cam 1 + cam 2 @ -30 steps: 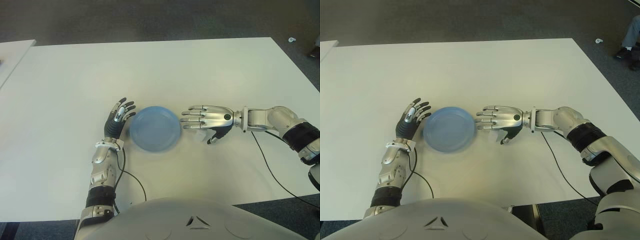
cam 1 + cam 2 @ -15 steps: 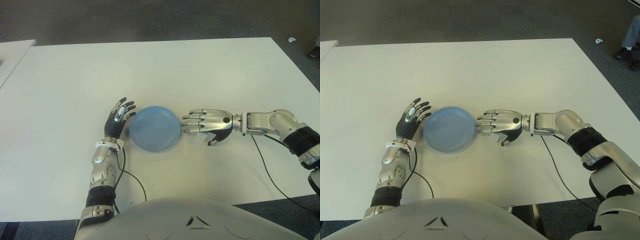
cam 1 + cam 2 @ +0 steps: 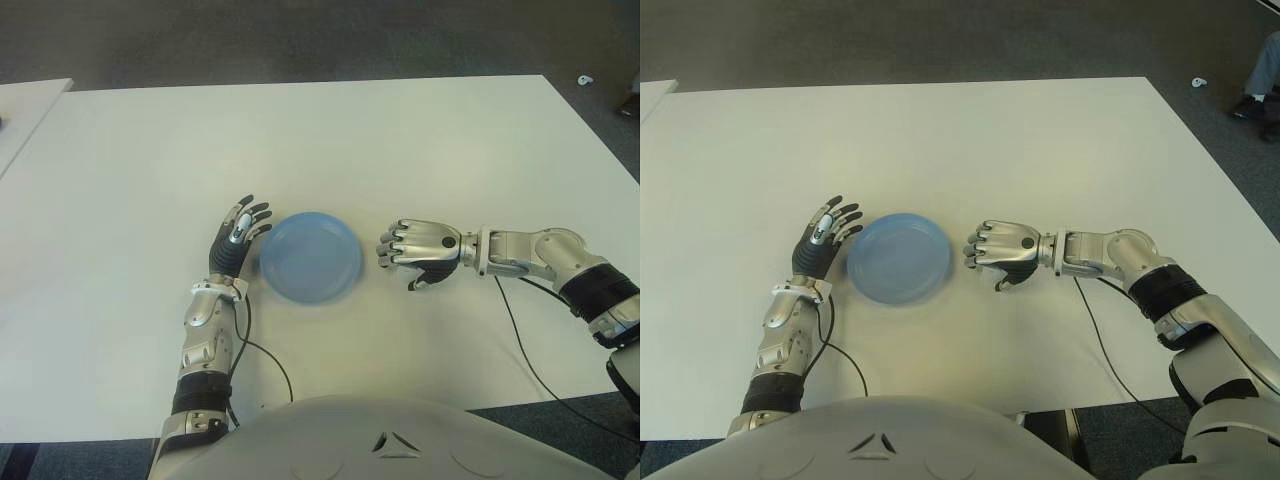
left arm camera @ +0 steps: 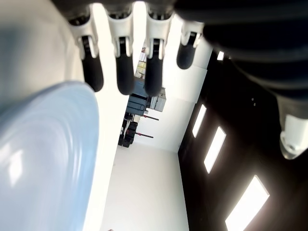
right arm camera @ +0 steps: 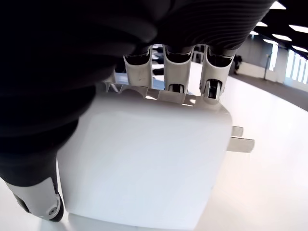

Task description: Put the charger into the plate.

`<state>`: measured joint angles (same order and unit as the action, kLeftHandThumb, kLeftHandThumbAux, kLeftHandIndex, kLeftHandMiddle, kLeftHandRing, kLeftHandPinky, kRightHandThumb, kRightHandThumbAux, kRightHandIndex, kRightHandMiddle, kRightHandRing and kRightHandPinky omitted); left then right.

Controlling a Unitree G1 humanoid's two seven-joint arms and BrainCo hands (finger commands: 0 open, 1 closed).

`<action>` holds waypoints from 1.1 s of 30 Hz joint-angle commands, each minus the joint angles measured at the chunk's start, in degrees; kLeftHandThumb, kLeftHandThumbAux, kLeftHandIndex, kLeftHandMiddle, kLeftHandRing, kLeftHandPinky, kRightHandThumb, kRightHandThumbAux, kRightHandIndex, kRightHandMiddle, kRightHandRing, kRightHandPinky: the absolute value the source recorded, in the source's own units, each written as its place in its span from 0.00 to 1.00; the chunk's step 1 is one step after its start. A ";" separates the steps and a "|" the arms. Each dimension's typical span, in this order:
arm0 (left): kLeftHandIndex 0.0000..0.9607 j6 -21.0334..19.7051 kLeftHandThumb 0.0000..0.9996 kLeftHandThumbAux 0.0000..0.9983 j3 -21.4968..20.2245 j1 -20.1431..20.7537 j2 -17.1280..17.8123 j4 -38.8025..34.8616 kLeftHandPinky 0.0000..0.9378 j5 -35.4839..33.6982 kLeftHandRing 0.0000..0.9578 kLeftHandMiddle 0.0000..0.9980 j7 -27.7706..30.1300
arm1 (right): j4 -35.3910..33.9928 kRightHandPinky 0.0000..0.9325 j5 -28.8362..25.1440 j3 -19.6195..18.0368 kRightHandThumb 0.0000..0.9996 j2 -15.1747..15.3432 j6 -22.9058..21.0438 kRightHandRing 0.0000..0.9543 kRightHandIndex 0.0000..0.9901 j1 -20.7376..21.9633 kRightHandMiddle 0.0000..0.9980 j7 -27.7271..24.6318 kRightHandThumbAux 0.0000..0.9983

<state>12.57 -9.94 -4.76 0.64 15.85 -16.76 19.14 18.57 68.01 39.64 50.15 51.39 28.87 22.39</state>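
The blue plate (image 3: 310,257) lies empty in the middle of the white table (image 3: 400,140). Just right of the plate is my right hand (image 3: 408,251), knuckles up and fingers curled under. In the right wrist view those fingers (image 5: 173,77) wrap the far edge of the white charger (image 5: 144,168), whose two prongs (image 5: 239,139) stick out sideways. The hand hides the charger in both eye views. My left hand (image 3: 237,236) shows beside the plate's left rim, fingers spread and holding nothing; its wrist view shows the fingertips (image 4: 120,72) beside the plate (image 4: 43,159).
A black cable (image 3: 525,345) trails from my right forearm across the table toward its near edge. Another (image 3: 262,352) runs from my left wrist. A second white table's corner (image 3: 25,105) shows at the far left. Dark floor surrounds the table; a person's shoe (image 3: 1250,103) is at far right.
My right hand's fingers were stretched flat toward the plate; they have curled shut over the charger, and the hand has shifted slightly to the left and toward the near edge. The left hand and plate have not moved.
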 commanded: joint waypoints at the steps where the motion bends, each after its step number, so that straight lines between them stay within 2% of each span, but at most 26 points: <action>1: 0.15 -0.79 0.00 0.48 0.41 -0.35 0.01 0.14 0.29 0.68 0.27 0.26 -1.00 | -0.40 0.71 1.55 -0.94 0.84 -0.77 -1.37 0.66 0.42 -1.42 0.57 1.91 0.67; 9: 0.16 -0.99 0.00 0.49 0.15 -0.22 -0.18 -0.17 0.29 0.06 0.27 0.26 -0.95 | 0.73 0.81 2.65 -1.22 0.85 -1.90 -2.64 0.73 0.44 -1.91 0.57 4.84 0.67; 15: 0.17 -1.44 0.00 0.50 0.07 -0.41 -0.39 -1.09 0.30 -0.02 0.28 0.27 -1.37 | 2.40 0.90 4.23 -0.49 0.86 -3.35 -4.31 0.82 0.44 -1.84 0.58 7.73 0.66; 25: 0.17 -2.64 0.00 0.51 0.13 -0.98 -0.06 -2.71 0.29 -0.28 0.28 0.26 -1.39 | 6.59 0.92 6.40 0.85 0.86 -5.72 -7.28 0.87 0.42 -1.91 0.55 14.03 0.67; 33: 0.18 -3.53 0.00 0.52 -0.22 -1.20 0.10 -3.50 0.30 -1.34 0.28 0.27 -0.98 | 11.00 0.93 4.12 1.16 0.85 -7.88 -8.31 0.90 0.41 -1.29 0.55 11.40 0.68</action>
<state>9.94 -10.13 -5.49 0.42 13.01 -17.82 18.22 27.13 71.61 39.50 43.96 44.98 28.21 36.79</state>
